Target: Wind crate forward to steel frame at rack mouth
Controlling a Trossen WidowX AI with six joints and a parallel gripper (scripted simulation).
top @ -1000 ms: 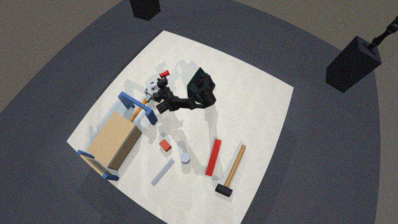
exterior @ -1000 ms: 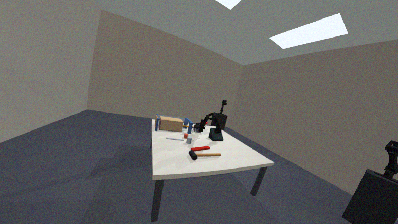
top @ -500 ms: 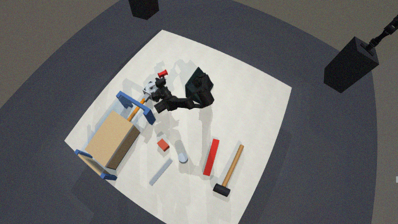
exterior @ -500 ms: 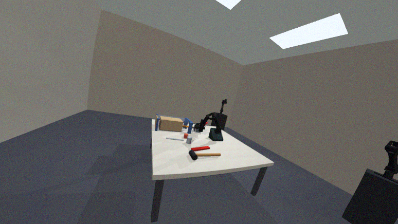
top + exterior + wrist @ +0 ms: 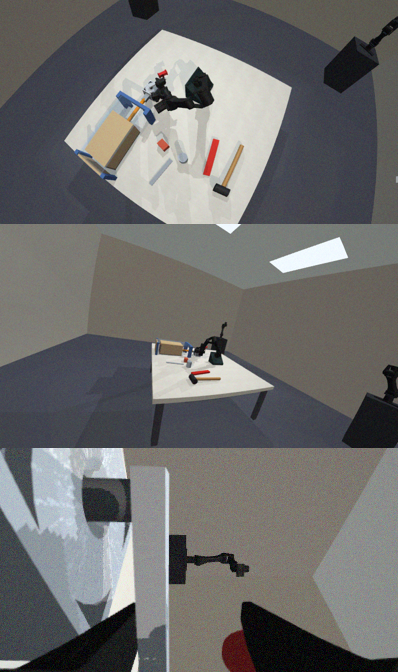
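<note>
The tan crate (image 5: 109, 136) (image 5: 170, 348) sits flat in the clear-panelled cubby, with a gap between its front and the blue frame (image 5: 134, 101) (image 5: 191, 353) at the mouth. An orange strap (image 5: 136, 109) runs from it under the frame to the grey winch (image 5: 148, 87). The winch handle, a light grey bar (image 5: 150, 548) with a red knob (image 5: 162, 73) (image 5: 234, 650), stands over the winch; a dark shaft (image 5: 106, 500) joins them. My gripper (image 5: 192, 610) (image 5: 160, 81) is open around the bar, nearer its left finger in the wrist view. The key's seating is hidden.
Right of the cubby lie a red block (image 5: 163, 145), a grey cylinder (image 5: 182, 157) and a thin grey bar (image 5: 161, 171). Farther right are a red bar (image 5: 211, 157) and a mallet (image 5: 232, 166) (image 5: 207, 378). My arm's base (image 5: 193, 86) (image 5: 215, 358) stands beside the winch.
</note>
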